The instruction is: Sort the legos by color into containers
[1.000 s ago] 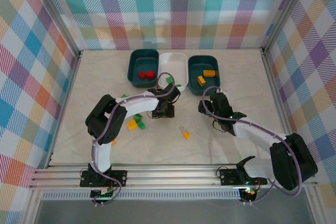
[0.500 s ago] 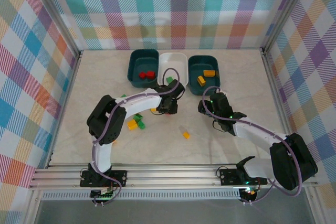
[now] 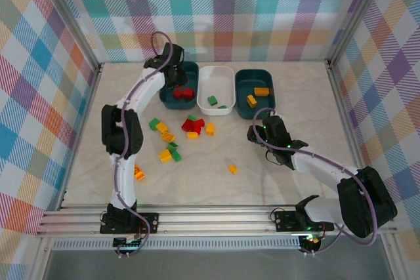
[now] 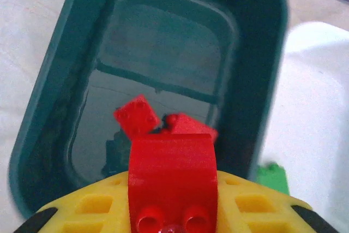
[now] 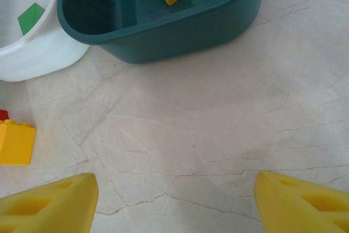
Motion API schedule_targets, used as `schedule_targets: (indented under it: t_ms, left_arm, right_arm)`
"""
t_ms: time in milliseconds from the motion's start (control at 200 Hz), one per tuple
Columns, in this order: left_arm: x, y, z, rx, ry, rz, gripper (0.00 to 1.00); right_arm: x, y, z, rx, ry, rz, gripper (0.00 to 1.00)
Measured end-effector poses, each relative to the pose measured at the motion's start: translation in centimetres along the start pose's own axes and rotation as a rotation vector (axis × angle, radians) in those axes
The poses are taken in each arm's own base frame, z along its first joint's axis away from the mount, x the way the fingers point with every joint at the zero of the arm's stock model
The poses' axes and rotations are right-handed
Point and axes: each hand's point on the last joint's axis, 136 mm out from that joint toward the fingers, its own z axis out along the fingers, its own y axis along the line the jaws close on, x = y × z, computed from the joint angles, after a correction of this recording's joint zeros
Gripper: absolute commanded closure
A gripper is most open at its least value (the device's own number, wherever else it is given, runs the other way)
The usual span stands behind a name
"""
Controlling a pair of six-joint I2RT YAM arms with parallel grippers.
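Red bricks (image 3: 184, 92) sit in left teal tub (image 3: 191, 74).

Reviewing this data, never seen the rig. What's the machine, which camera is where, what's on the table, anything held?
Two robot arms bolted at the near edge of the table, each with a two-finger gripper. The wide picture is from a fixed camera above; the other two from wrist cameras. On the table: a left teal tub with red bricks, a white tub with green bricks, a right teal tub with yellow bricks, plus loose bricks. The left gripper holds a red brick over the left teal tub. The right gripper is open, near the right teal tub.
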Motion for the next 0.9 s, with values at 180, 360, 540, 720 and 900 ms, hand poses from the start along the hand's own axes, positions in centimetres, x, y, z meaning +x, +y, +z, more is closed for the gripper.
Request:
schedule_targets:
  t_ms: [180,360,540,720,900]
  left_arm:
    - [1.2,-0.5,5.0,-0.017,0.097,0.015,0.56]
    - [2.3,-0.4,5.7,-0.014,0.154,0.012,0.33]
    - [2.5,-0.8,3.8,0.009,0.149,0.019,0.29]
    - [5.2,1.3,-4.1,0.028,0.096,0.008,0.21]
    - [9.4,6.7,-12.1,0.037,-0.043,-0.115,0.09]
  right_arm:
    - [0.1,0.2,0.0,-0.010,0.006,0.001,0.24]
    - [0.0,0.2,-0.2,-0.012,0.005,0.001,0.24]
    - [-0.1,0.3,-0.3,-0.015,0.000,0.001,0.24]
    - [0.2,0.7,-0.4,-0.030,0.009,-0.013,0.24]
    - [1.3,2.4,-0.3,-0.064,0.039,-0.060,0.24]
